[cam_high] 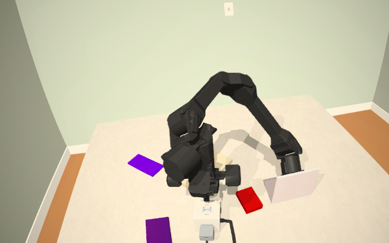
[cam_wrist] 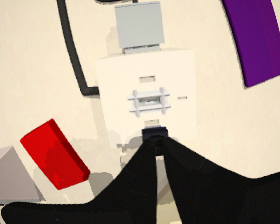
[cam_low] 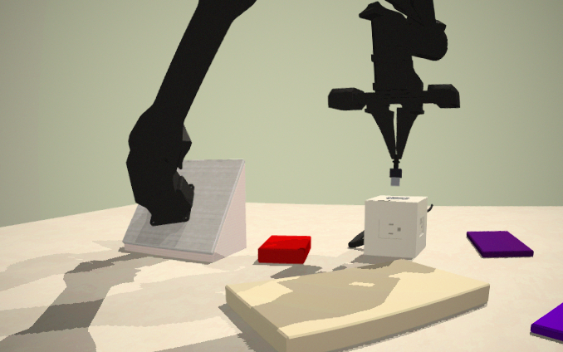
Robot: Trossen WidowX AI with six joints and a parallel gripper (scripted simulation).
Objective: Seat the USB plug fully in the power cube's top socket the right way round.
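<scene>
Open air between held plug [cam_low: 395, 173] and cube [cam_low: 395, 227] top. Red block [cam_low: 284, 248], tan slab [cam_low: 358, 301], purple cards [cam_low: 498, 242] ring the cube; cable [cam_wrist: 66, 30] probably trails behind it.

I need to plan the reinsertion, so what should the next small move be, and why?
Probably a straight, slow descent toward the socket on top of the power cube. The tool is shut on the USB plug, which hangs upright, apart from the cube's top face. From the wrist view the plug sits near the socket but slightly off it, so a small centring nudge may be needed first.
</scene>
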